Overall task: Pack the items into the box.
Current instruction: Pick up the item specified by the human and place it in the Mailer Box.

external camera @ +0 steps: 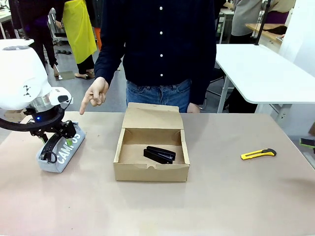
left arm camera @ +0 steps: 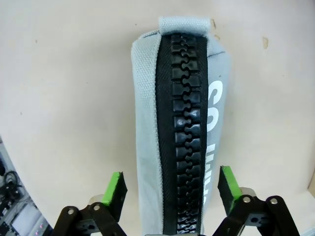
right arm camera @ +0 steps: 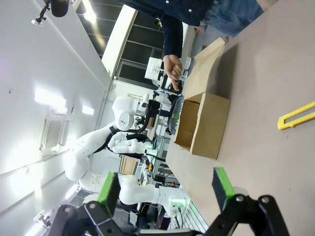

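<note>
The light grey pouch (external camera: pixel 61 153) with white lettering lies on the table's left side. My left gripper (external camera: pixel 55 146) is down over it. In the left wrist view the pouch (left arm camera: pixel 147 113) with its black zipper runs up between the green pads (left arm camera: pixel 115 189). The jaws straddle it, with a narrow gap still showing at the left pad. The brown cardboard box (external camera: pixel 150 172) stands open mid-table, its flap raised at the back, and the black stapler (external camera: pixel 159 154) lies inside. My right gripper (right arm camera: pixel 165 189) hangs open in the air with nothing between its fingers.
A person stands at the far edge, one hand (external camera: pixel 93 96) pointing down toward the pouch. A yellow utility knife (external camera: pixel 258 154) lies on the table's right side. The right wrist view shows the box (right arm camera: pixel 204 123) and the knife (right arm camera: pixel 297 114) from afar.
</note>
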Robot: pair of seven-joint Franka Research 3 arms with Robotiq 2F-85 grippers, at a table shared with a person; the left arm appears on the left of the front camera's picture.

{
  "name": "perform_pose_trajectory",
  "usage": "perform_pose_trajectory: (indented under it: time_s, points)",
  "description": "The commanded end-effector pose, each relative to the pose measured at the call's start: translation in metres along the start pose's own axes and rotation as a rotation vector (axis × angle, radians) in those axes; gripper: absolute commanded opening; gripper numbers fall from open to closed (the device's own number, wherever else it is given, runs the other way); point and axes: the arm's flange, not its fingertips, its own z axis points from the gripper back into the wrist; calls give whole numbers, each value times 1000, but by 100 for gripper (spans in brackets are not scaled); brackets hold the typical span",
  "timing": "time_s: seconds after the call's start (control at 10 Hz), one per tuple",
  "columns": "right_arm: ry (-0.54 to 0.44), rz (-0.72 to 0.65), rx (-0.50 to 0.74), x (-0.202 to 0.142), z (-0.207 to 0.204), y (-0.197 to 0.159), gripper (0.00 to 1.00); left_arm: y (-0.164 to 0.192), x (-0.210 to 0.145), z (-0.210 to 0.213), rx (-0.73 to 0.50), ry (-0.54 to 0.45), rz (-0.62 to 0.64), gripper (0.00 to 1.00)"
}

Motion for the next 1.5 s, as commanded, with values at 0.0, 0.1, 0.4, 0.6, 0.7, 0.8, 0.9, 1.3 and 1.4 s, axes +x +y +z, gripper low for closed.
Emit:
perform_pose_trajectory:
  time_s: [0.0,0.1,0.4,0.6,0.7,0.8,0.9,1.3,1.4]
  points:
    - [12,1,5,-3,3,2,100,0,-2,2,37,-10,24,41]
    - [12,1,5,-3,3,2,100,2,-1,3,37,-3,38,0]
    - [12,1,5,-3,3,2,100,3,-4,2,30,4,41,15]
    - [12,1,5,-3,3,2,100,3,-7,5,23,1,31,0]
    - [12,1,5,-3,3,2,100,4,-7,7,26,0,26,0]
    - [12,1,5,-3,3,2,100,4,-9,7,30,-2,26,0]
    - [12,1,5,-3,3,2,100,5,-9,9,27,29,16,0]
    - [12,1,5,-3,3,2,100,13,-20,34,60,9,-36,0]
    - [12,1,5,-3,3,2,100,14,-32,57,97,-26,-119,0]
